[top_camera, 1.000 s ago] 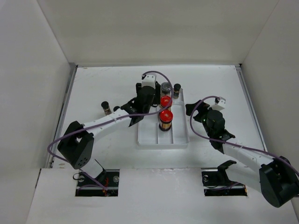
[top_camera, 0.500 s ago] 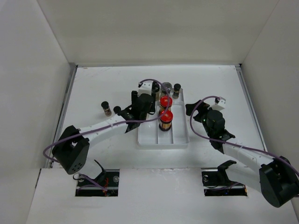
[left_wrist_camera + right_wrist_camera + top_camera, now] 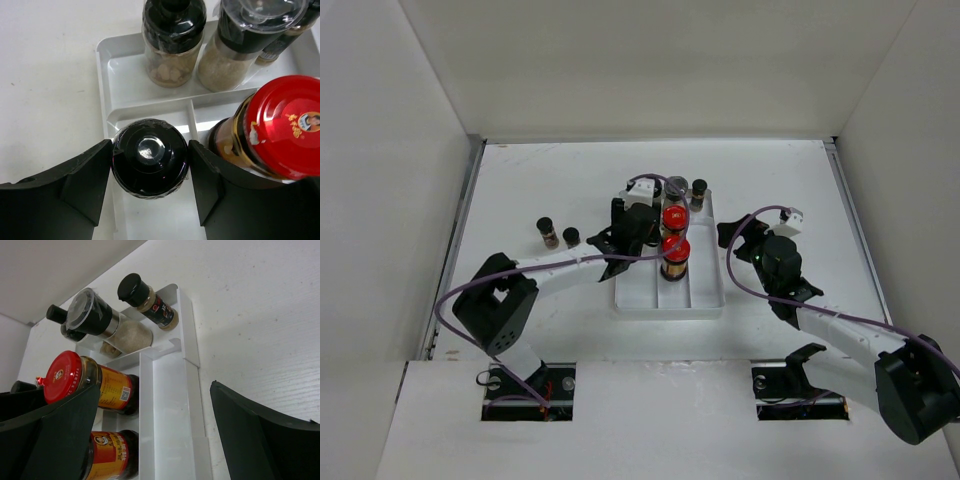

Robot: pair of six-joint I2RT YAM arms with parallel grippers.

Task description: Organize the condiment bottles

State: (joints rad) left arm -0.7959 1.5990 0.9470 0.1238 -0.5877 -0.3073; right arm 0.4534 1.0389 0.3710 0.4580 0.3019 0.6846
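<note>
Left gripper (image 3: 150, 172) clamped on a black-capped jar (image 3: 149, 150), fingers pressed to both sides of the cap. Jar upright, low in the left compartment of the white tray (image 3: 120, 82), beside a red-capped bottle (image 3: 287, 125); seated or not, cannot tell. Step: placing. Next, likely: release, lift straight clear, then fetch the stray jar (image 3: 571, 237) and its neighbour (image 3: 548, 231) left of the tray. Right gripper (image 3: 152, 435) spread wide, empty, by the tray's right edge

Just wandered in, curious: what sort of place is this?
Probably a robot test booth: plain white walls around a white table, two white-and-black jointed arms, and the left gripper closed on a black-capped glass spice jar at a white plastic tray.
</note>
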